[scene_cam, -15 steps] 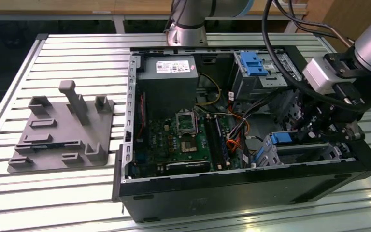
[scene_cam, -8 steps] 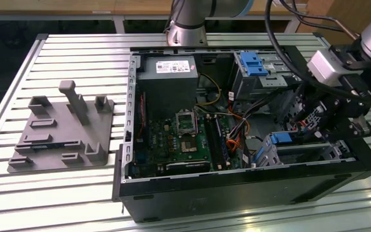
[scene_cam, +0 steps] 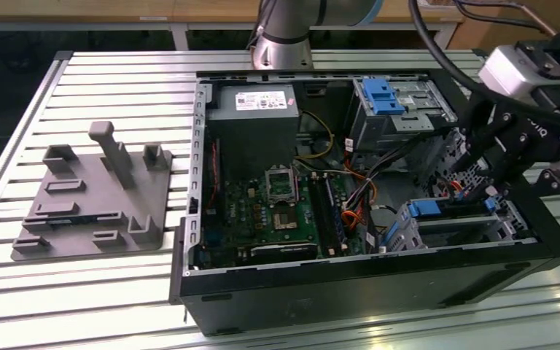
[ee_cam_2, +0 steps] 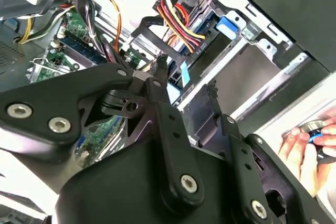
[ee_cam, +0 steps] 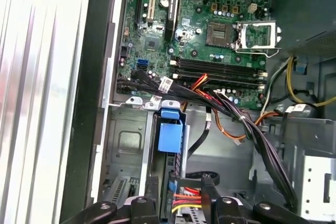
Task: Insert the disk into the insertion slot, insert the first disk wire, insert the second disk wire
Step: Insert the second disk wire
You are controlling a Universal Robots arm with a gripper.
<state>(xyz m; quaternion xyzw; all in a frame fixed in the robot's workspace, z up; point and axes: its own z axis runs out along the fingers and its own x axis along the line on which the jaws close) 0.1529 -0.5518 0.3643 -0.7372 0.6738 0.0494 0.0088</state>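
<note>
Here the gripper (scene_cam: 489, 164) hovers over the insertion slot (scene_cam: 455, 227) at the exterior view's right, part open and holding nothing; the disk (ee_cam: 170, 137) sits seated. Wire insertion needs alignment.

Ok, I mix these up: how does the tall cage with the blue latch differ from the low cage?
The tall cage stands higher, by the case's far wall; the low cage sits by the near wall, under the gripper. The tall cage's blue part lies on top, the low cage's at its end. Both are grey metal.
</note>
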